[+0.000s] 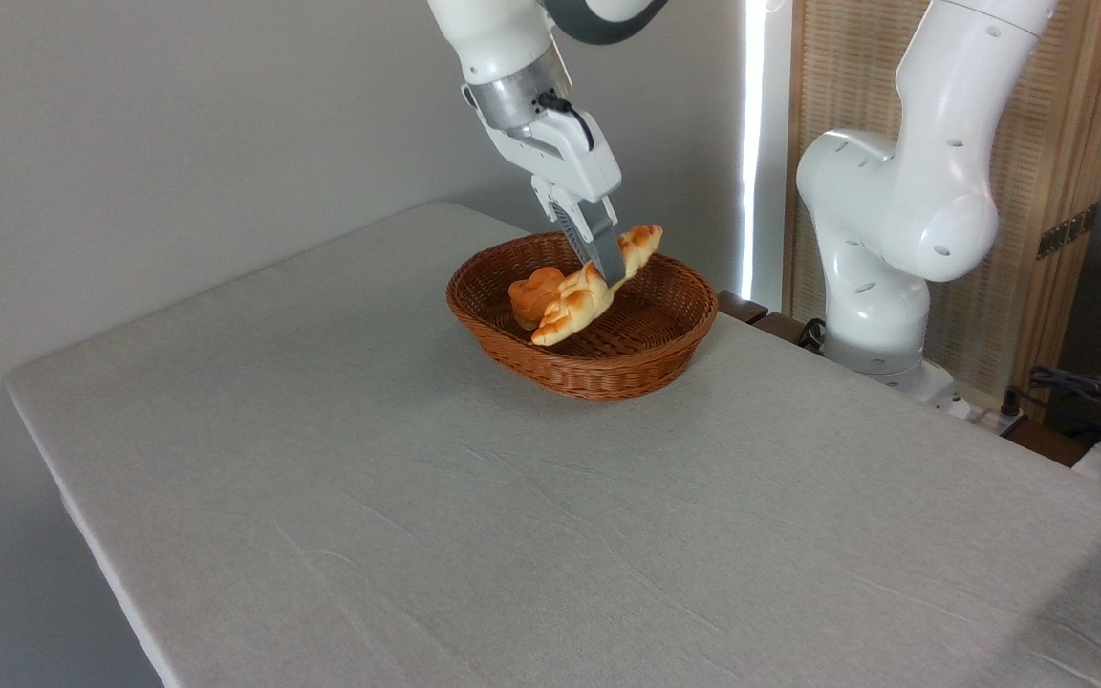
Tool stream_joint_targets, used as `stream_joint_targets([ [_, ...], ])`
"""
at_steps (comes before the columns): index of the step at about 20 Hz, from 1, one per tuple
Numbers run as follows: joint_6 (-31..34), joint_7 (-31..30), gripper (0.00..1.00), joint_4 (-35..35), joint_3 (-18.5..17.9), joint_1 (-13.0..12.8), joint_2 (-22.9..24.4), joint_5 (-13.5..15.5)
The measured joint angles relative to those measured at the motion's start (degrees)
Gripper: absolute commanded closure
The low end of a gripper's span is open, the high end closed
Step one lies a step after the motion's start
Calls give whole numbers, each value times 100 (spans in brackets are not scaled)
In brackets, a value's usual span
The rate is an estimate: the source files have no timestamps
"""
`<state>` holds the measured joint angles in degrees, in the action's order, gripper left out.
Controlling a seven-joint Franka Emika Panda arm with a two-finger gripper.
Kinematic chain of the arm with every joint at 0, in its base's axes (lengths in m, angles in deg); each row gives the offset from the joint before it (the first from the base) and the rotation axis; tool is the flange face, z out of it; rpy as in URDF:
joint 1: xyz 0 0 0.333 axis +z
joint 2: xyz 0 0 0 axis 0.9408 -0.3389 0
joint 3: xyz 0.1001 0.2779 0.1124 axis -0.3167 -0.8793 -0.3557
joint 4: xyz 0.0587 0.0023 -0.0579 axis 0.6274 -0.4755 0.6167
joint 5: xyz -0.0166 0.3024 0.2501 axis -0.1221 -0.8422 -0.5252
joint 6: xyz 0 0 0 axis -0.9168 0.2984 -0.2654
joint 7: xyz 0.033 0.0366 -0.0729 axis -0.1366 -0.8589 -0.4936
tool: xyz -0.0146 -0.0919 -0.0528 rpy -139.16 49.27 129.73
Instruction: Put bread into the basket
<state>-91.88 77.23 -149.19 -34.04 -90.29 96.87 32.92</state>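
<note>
The gripper (605, 260) is clamped on the braided loaf (584, 292) near its middle, holding it tilted over the wicker basket (598, 375) so its low end dips inside. That end, at seven o'clock, sits just beside a small bun (529, 291), probably for release. No writing is legible.

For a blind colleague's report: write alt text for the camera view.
A white robot arm's gripper holds a braided bread tilted over a wicker basket, its lower end inside beside a small bun. The basket sits at the far side of a grey-clothed table.
</note>
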Motion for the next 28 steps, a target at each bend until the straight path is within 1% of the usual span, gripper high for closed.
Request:
stream_joint_targets([
  [4,0,0,0,-164,0,-55,-87,0],
  [9,-8,3,0,-178,0,-135,-192,0],
  [20,-10,3,0,-153,-6,-140,-195,-6],
  [22,-34,3,0,-29,-24,-125,-191,-23],
  [23,-46,3,0,119,-36,-91,-188,-39],
  [25,-56,3,0,535,-56,90,-191,-68],
  [28,-228,11,0,1352,-94,550,-360,-81],
])
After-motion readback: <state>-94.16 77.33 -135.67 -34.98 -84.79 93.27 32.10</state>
